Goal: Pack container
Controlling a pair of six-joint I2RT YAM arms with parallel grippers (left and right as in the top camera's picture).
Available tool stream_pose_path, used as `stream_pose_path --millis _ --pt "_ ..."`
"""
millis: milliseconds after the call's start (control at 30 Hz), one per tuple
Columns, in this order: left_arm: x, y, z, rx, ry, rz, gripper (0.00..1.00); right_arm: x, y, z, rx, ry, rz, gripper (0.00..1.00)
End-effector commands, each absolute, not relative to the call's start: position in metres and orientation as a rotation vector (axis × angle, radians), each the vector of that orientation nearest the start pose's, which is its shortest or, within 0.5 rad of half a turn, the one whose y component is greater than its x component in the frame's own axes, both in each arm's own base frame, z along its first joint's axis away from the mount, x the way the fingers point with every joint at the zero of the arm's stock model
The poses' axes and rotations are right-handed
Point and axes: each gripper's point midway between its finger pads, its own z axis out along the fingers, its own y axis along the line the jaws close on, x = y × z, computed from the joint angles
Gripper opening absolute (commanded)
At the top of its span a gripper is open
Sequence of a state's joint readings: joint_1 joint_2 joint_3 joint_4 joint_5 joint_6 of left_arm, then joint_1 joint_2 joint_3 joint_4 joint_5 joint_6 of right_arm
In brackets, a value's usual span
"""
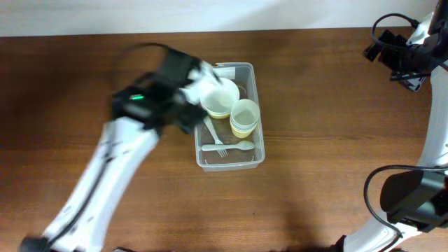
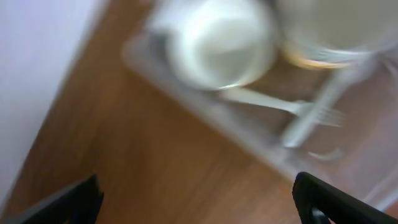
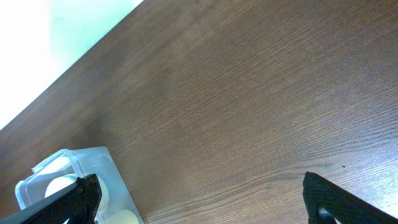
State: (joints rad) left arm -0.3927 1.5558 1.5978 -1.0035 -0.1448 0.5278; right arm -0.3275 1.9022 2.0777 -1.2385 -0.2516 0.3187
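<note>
The clear plastic container [image 1: 256, 157] stands at the table's middle. It holds a pale yellow bowl [image 1: 220, 97], a stack of yellow cups [image 1: 244, 117], and a white fork and spoon [image 1: 227, 148]. My left gripper [image 1: 183, 105] is blurred, just left of the container's far end, and open over bare wood [image 2: 198, 202]. The left wrist view shows a white bowl [image 2: 217, 46], the fork [image 2: 292, 107] and the container's wall [image 2: 205, 109], all blurred. My right gripper [image 1: 399, 59] is open at the far right, high above the table [image 3: 200, 202]. The container's corner [image 3: 81, 162] shows in the right wrist view.
The brown wooden table [image 1: 329, 140] runs to a white wall [image 1: 140, 14] along the back edge. The right arm's base and cables [image 1: 413, 196] sit at the front right corner. The left arm [image 1: 105, 182] stretches from the front left toward the container.
</note>
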Motion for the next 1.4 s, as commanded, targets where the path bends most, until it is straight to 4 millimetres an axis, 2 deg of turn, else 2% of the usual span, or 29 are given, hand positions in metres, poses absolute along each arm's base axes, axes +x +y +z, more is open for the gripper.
stream_pose_path --millis 0,33,100,200,300,433,667,800,867,933,1033,1100,1133,1167,1267,1367 --pt "0.366 -0.033 0.326 0.238 2.305 0.196 1.0 0.444 -0.106 0.254 0.756 2.506 0.327 0.99" --pt "0.358 -0.007 0.337 0.068 2.29 0.186 1.0 0.444 -0.106 0.254 0.756 2.506 0.327 0.99" --pt "0.34 0.03 0.351 -0.138 2.254 0.179 1.0 0.444 -0.106 0.254 0.755 2.506 0.327 0.99" --pt "0.323 0.054 0.36 -0.222 2.233 0.187 1.0 0.444 -0.106 0.254 0.756 2.506 0.327 0.99" --pt "0.313 0.072 0.356 -0.286 2.251 0.246 1.0 0.444 -0.106 0.254 0.756 2.506 0.327 0.99" --pt "0.312 0.075 0.351 -0.298 2.27 0.253 1.0 0.444 -0.106 0.254 0.756 2.506 0.327 0.99" --pt "0.313 0.069 0.349 -0.279 2.28 0.211 1.0 0.444 -0.102 0.254 0.746 2.51 0.33 0.99" --pt "0.313 0.069 0.349 -0.279 2.28 0.211 1.0 0.441 -0.076 0.279 0.656 2.481 0.343 0.99" --pt "0.313 0.069 0.349 -0.279 2.28 0.211 1.0 0.435 -0.054 0.301 0.579 2.451 0.357 0.99" --pt "0.313 0.069 0.349 -0.279 2.28 0.211 1.0 0.425 -0.022 0.327 0.473 2.415 0.382 0.99" --pt "0.313 0.069 0.349 -0.279 2.28 0.211 1.0 0.41 0.007 0.353 0.372 2.373 0.41 0.99" --pt "0.313 0.069 0.349 -0.279 2.28 0.211 1.0 0.388 0.032 0.384 0.278 2.308 0.437 0.99" --pt "0.313 0.069 0.349 -0.279 2.28 0.211 1.0 0.378 0.035 0.397 0.241 2.274 0.421 0.99" --pt "0.313 0.069 0.349 -0.279 2.28 0.211 1.0 0.369 0.028 0.406 0.21 2.246 0.352 0.99" --pt "0.313 0.069 0.349 -0.28 2.281 0.212 1.0 0.343 0.013 0.426 0.157 2.158 0.214 0.99" --pt "0.313 0.069 0.348 -0.279 2.283 0.211 1.0 0.326 0.012 0.441 0.039 2.038 0.141 0.99"
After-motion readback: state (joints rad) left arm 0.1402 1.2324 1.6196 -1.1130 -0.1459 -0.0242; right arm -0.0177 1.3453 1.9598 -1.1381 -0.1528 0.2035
